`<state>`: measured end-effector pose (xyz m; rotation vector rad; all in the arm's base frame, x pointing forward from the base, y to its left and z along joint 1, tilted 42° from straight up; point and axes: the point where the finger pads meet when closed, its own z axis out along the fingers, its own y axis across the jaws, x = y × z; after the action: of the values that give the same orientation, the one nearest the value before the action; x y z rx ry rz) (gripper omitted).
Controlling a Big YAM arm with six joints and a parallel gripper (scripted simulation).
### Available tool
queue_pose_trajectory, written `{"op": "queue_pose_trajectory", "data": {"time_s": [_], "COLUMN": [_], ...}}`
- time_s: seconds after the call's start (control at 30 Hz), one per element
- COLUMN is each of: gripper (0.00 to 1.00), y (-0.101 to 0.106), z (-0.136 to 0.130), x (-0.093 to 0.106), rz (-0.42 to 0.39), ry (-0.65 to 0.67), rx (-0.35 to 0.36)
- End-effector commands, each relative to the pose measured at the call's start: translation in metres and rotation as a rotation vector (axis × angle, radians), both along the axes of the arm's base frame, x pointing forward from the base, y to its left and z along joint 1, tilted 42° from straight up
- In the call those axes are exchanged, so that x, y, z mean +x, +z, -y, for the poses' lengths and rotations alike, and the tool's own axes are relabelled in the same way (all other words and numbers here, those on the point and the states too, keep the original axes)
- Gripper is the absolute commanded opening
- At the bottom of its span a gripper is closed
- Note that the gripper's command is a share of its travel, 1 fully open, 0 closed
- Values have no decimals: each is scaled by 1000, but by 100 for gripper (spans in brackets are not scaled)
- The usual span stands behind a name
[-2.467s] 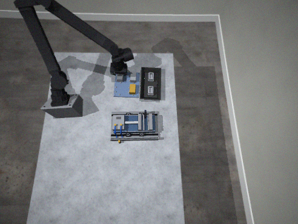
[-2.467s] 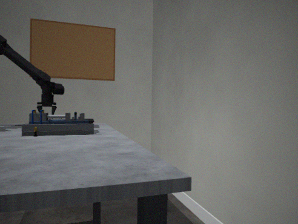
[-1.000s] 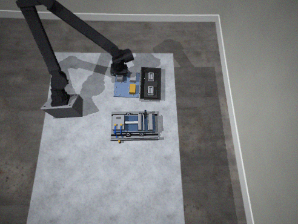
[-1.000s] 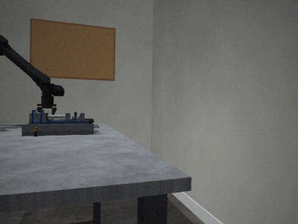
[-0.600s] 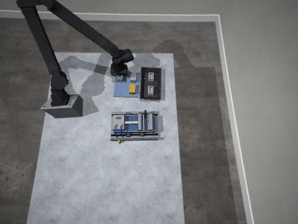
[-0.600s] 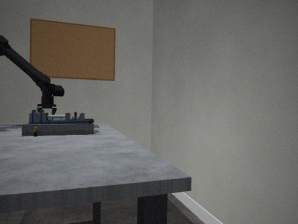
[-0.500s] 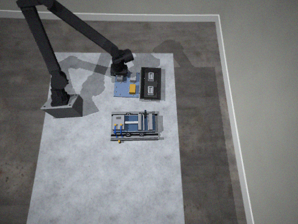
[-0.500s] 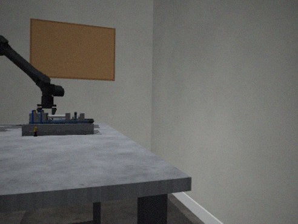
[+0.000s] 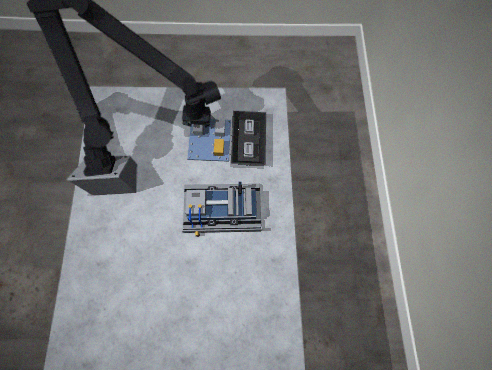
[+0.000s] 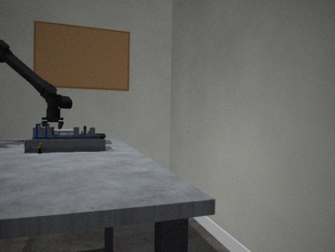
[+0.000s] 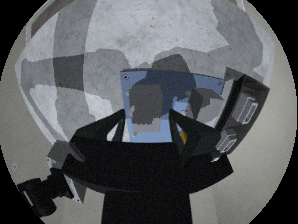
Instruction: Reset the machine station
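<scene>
gray blank point(image 9: 197, 130) point(image 11: 146, 107): lying on blue plate point(image 9: 201, 151) point(image 11: 137, 78), near its edge
tool point(image 9: 197, 121) point(image 10: 52, 125) point(image 11: 147, 112): hovering released, fingers standing apart
black tray point(image 9: 241, 158) point(image 11: 257, 91): sitting beside plate
vise point(image 9: 195, 198) point(image 10: 65, 145): showing open room between jaws

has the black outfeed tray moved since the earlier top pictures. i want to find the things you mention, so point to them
No. The black outfeed tray point(image 9: 248, 137) point(image 11: 257, 86) lies just right of the blue infeed plate point(image 9: 202, 151) point(image 11: 145, 79) in the top view, as before.
</scene>
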<state>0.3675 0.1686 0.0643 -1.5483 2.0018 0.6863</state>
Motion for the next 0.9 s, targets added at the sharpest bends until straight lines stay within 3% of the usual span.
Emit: {"op": "queue_pose_trajectory", "data": {"time_s": [0.0,0.7,0.73,0.87], "gripper": [64,64,0,0], "y": [-2,-2,-2,-2], "z": [-5,-5,-5,-5], "x": [6,7,7,7], "rz": [8,8,8,9], "ry": [3,3,3,3], "rx": [1,1,1,1]}}
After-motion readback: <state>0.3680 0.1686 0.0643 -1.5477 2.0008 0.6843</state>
